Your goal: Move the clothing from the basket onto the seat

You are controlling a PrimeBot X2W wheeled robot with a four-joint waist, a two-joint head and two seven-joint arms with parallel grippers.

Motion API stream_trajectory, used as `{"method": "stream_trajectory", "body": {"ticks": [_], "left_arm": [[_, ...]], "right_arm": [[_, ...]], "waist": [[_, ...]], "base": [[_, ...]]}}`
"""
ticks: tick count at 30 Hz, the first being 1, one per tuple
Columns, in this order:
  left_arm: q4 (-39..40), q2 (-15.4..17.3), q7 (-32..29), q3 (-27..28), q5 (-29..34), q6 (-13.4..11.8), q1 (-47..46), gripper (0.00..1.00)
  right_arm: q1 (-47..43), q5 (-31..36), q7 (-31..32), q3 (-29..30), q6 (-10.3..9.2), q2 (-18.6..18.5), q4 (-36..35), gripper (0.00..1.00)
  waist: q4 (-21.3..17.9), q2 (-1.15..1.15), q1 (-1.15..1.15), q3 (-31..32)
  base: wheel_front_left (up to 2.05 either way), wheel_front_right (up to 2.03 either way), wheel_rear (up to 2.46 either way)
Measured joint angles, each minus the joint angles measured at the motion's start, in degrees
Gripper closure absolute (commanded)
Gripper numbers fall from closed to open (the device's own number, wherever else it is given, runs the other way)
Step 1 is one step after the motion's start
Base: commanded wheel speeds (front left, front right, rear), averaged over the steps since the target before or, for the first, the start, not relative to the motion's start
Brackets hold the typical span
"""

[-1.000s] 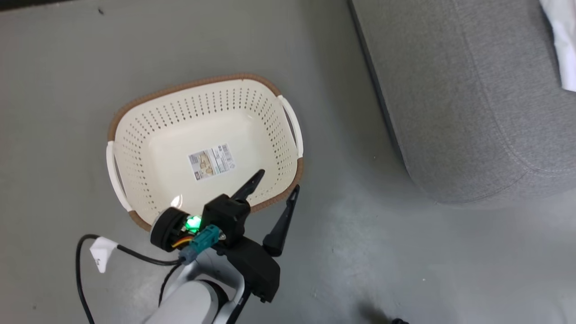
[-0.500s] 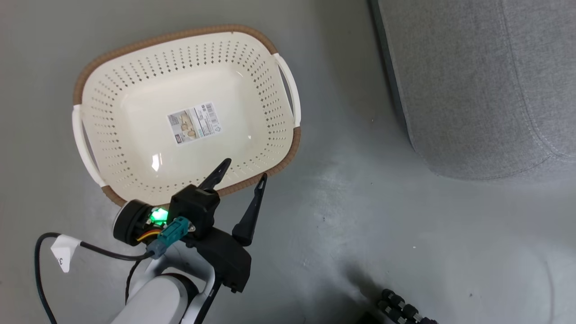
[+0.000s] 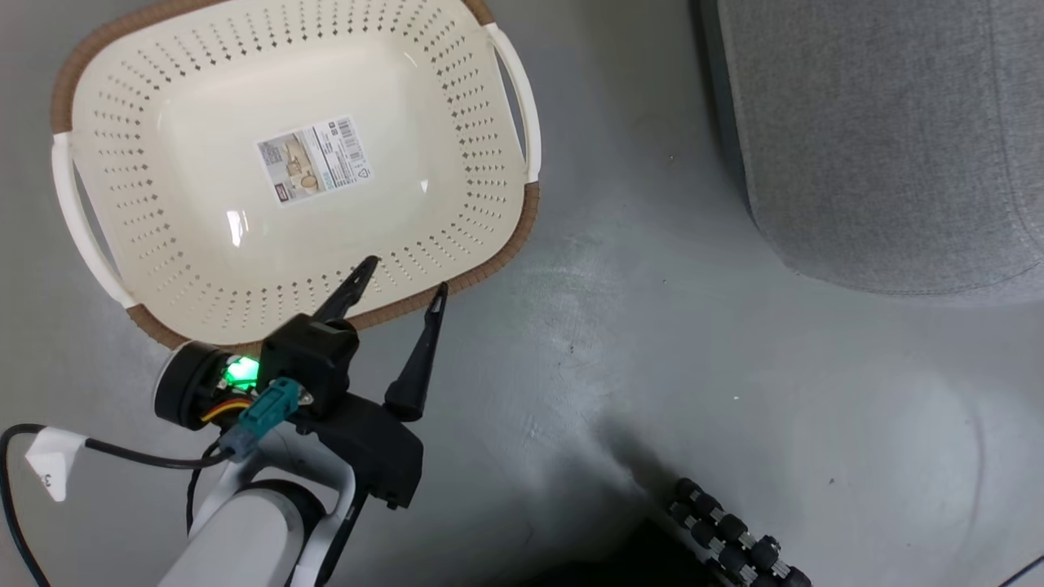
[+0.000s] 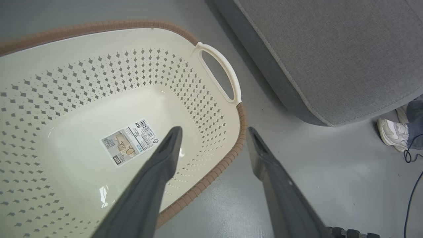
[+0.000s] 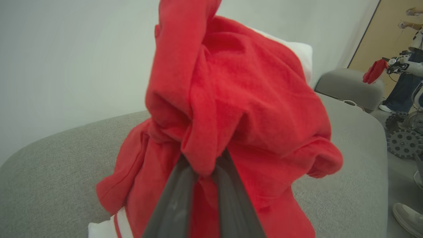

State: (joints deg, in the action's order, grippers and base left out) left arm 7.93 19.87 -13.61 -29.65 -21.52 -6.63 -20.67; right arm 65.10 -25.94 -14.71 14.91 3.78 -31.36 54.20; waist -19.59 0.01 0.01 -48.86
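The cream perforated basket (image 3: 473, 163) stands on the grey floor, holding nothing but the paper label on its bottom. My left gripper (image 3: 405, 275) hangs open over the near brown rim, one finger above the basket (image 4: 211, 109) and one outside it. In the left wrist view the left gripper (image 4: 213, 130) has nothing between its fingers. My right gripper (image 5: 206, 158) is shut on bunched red clothing (image 5: 238, 99), which hangs over the grey seat (image 5: 49, 172). White fabric (image 5: 300, 53) shows behind the red cloth. The seat (image 3: 881, 147) lies to the right of the basket.
Grey floor lies between basket and seat (image 4: 330, 59). My base's dark roller wheel (image 3: 734, 538) shows at the lower edge. A person's shoe (image 4: 391, 132) and a cable lie past the seat's corner. Another wheeled robot (image 5: 403, 142) and a person stand at the far right.
The head camera has moved, so the basket now sits higher, further left and larger in the picture. The left gripper stays open but is now lower over the basket's near rim.
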Motion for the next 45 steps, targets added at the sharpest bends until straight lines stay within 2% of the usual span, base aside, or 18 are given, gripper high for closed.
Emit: {"method": "stream_trajectory", "body": {"ticks": [8,18,19,20,22,23,24,35,42,45], "left_arm": [[0.7,0.27,-0.25,1.43,0.51,-0.01,-0.01,0.0],[0.87,-0.1,-0.22,2.63,1.11,-0.43,-0.03,0.0],[0.75,-0.22,-0.21,2.7,1.11,-0.43,-0.03,0.0],[0.63,-0.32,-0.14,2.79,1.11,-0.43,-0.03,0.0],[0.23,-0.6,0.21,2.98,1.11,-0.44,-0.03,0.0],[-0.04,-0.86,0.45,3.03,1.11,-0.44,-0.03,0.0],[-0.34,-1.16,0.69,3.07,1.1,-0.44,-0.03,0.0],[-4.49,-5.55,3.83,2.59,0.21,-0.44,-0.38,0.0],[-8.79,-8.86,6.99,2.19,-1.33,-0.35,-1.35,0.0],[-10.62,-9.96,8.6,2.42,-2.65,0.09,-1.46,0.0]], "right_arm": [[2.34,0.9,-0.01,0.29,-2.24,2.27,3.13,1.0],[2.51,3.54,-0.01,-1.43,-2.24,3.16,5.22,1.0],[2.5,3.91,0.0,-1.55,-2.19,3.26,5.26,0.91],[2.5,4.15,0.0,-1.63,-2.18,3.39,5.27,0.77],[2.42,4.49,0.0,-1.77,-1.8,3.61,5.32,0.58],[2.37,4.66,0.0,-1.81,-1.76,3.67,5.45,0.38],[2.31,4.8,0.0,-1.8,-1.7,3.67,5.61,0.02],[-3.96,6.34,0.0,-1.53,0.42,3.61,4.93,0.0],[-13.04,8.58,0.01,-1.52,1.36,3.96,-1.24,0.0],[-16.7,9.09,0.0,-1.57,1.64,5.6,-5.53,0.0]], "waist": [[0.21,0.0,0.0,-3.04],[0.45,0.0,-0.01,-3.35],[0.45,0.0,-0.01,-3.21],[0.44,0.0,-0.01,-3.04],[0.39,0.0,-0.01,-2.6],[0.35,0.0,-0.01,-2.34],[0.32,0.0,-0.01,-2.04],[-0.01,-0.01,-0.01,3.02],[0.36,-0.01,-0.01,7.71],[0.82,-0.02,-0.02,9.95]], "base": [[0.0,0.0,0.0],[0.0,0.0,0.0],[0.0,0.0,0.0],[0.0,0.0,0.0],[0.0,0.0,0.0],[0.0,0.0,0.0],[0.0,0.0,0.0],[0.0,0.0,0.0],[0.0,0.0,0.0],[0.0,0.0,0.0]]}}
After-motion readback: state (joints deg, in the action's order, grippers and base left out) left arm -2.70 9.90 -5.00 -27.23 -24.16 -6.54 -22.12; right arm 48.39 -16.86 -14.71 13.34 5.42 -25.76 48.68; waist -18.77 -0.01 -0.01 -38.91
